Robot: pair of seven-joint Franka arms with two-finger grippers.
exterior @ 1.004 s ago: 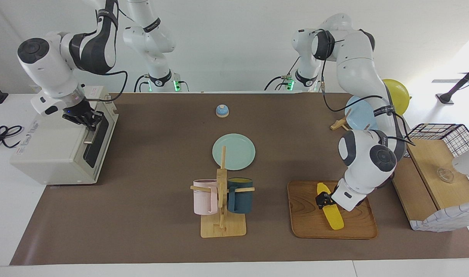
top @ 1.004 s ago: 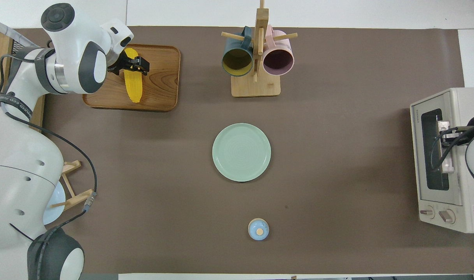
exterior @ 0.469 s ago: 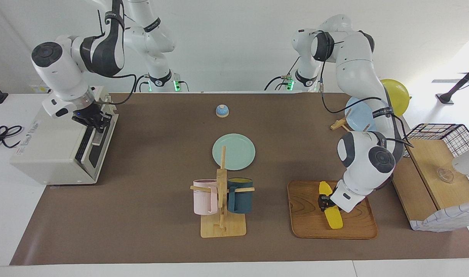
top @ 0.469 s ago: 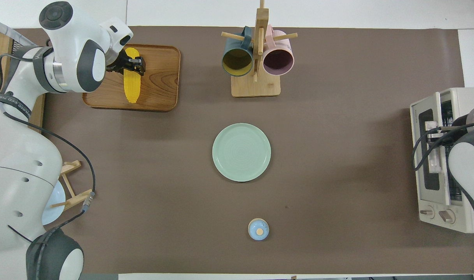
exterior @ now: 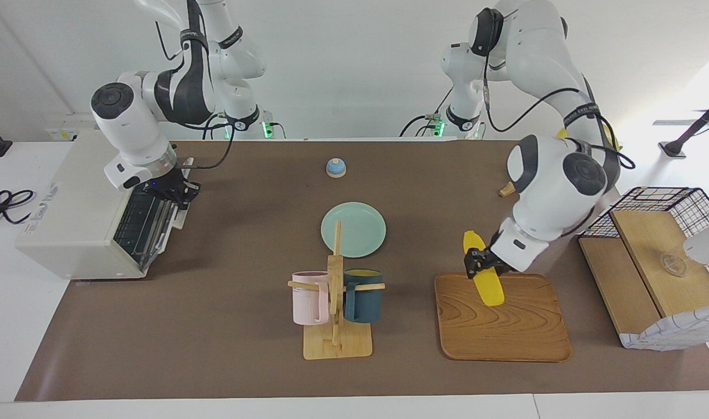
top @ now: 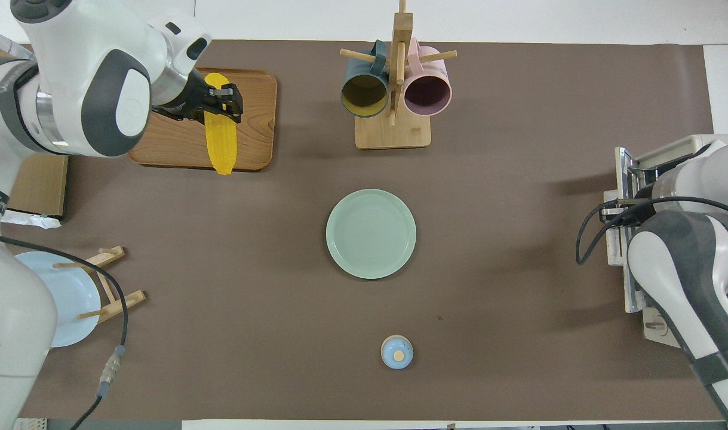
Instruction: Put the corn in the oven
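Facing view: left tool (exterior: pixel 476 263) holds corn (exterior: pixel 483 276) above tray (exterior: pixel 501 326) edge.

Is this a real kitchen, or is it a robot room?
It looks like a robot lab with a pretend kitchen on a table. Two robot arms work there: the left gripper holds corn above a wooden tray, and the right gripper is at the toaster oven door.

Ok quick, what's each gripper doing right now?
Left gripper: shut on the corn, lifted over the wooden tray.
Right gripper: at the oven door handle, grip cannot be told.
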